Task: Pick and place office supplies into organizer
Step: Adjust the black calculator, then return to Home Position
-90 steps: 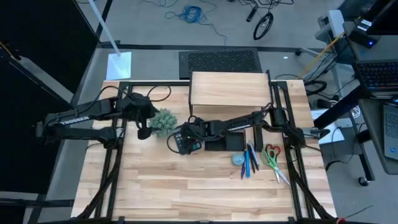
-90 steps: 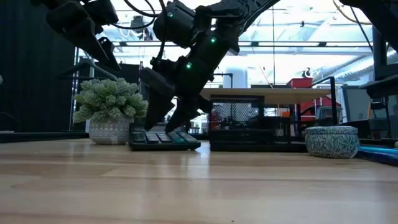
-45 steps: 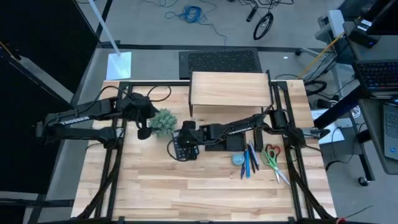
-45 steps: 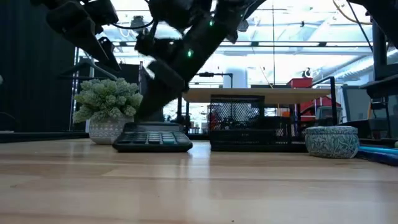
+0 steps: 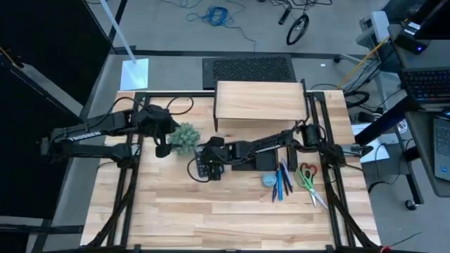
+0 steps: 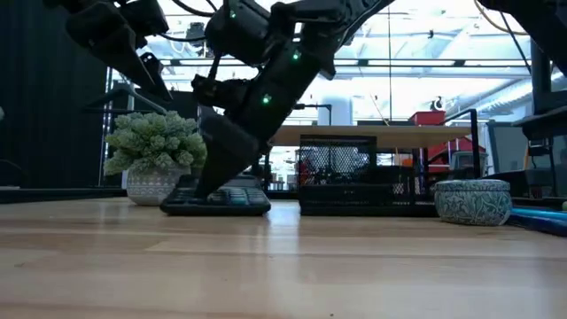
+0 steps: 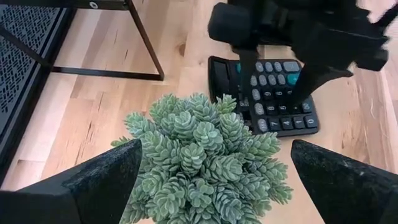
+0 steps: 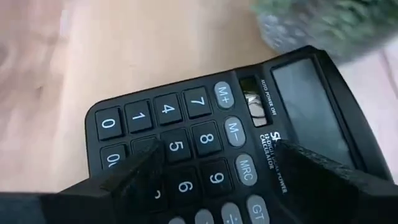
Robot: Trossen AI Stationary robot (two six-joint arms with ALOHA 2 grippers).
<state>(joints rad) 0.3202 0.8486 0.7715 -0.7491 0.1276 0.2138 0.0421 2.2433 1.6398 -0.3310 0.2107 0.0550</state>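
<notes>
Both fingers of right pincer (image 5: 204,167) press on calculator (image 5: 208,169)

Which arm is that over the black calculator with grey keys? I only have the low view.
Observer: The right arm. The right gripper is open, fingers down at the keys of the black calculator.
Operator: Where are the pens?
Observer: The slim blue and dark pens lie on the wooden table beside the black mesh organizer.
Operator: And the left arm?
Observer: The left gripper waits open beside the fuzzy green plant ball.
</notes>
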